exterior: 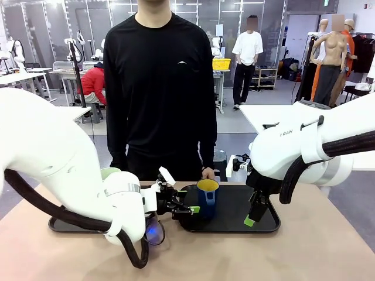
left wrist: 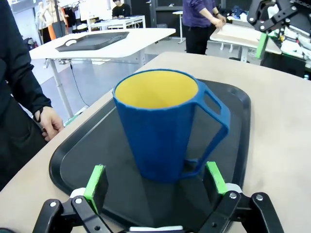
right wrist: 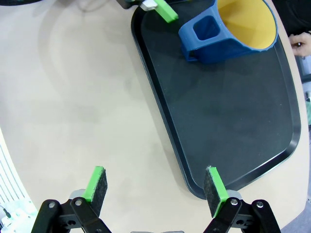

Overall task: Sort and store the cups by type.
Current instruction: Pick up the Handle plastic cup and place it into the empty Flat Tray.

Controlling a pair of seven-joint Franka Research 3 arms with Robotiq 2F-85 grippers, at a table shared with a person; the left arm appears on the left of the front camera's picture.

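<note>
Left wrist view puts us right at the blue mug: our left gripper has its green pads spread apart on either side of the mug's base, touching nothing. The mug stands upright on the black tray, long axis vertical, yellow mouth up, with the handle swung toward one pad rather than sitting midway between them. We judge the step in hand to be the retreat after setting down this mug, so the next move calls for drawing farther back to the left with the fingers open, and leaving the mug standing on the tray.

From the front, the mug sits near the left end of its tray, with the left gripper just beside it on the left. Our right gripper hangs over the right part of the same tray, well apart from the mug, fingers apart and empty; in its own wrist view it hovers above the tray's edge and the bare table.

Farther left, behind our left arm, the pale green tumbler stands upright on a second tray. At the far edge the person's hand rests by the table.
</note>
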